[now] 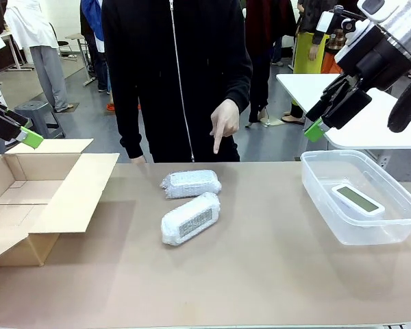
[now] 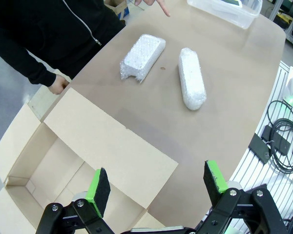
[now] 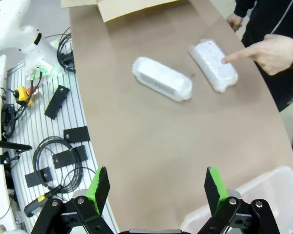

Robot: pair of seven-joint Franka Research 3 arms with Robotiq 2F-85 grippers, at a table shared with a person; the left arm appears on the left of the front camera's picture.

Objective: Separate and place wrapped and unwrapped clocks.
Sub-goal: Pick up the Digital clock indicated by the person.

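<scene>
Cardboard box (image 1: 75,192), oblong bubble-wrapped clock (image 1: 190,219), translucent white

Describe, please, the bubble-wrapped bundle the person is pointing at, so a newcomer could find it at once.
On the brown table, between the open cardboard box and the clear plastic tub, lie two bubble-wrapped bundles. It is the far bundle, nearer the person, right below the pointing hand; the near bundle lies closer to the robot's side.
</scene>
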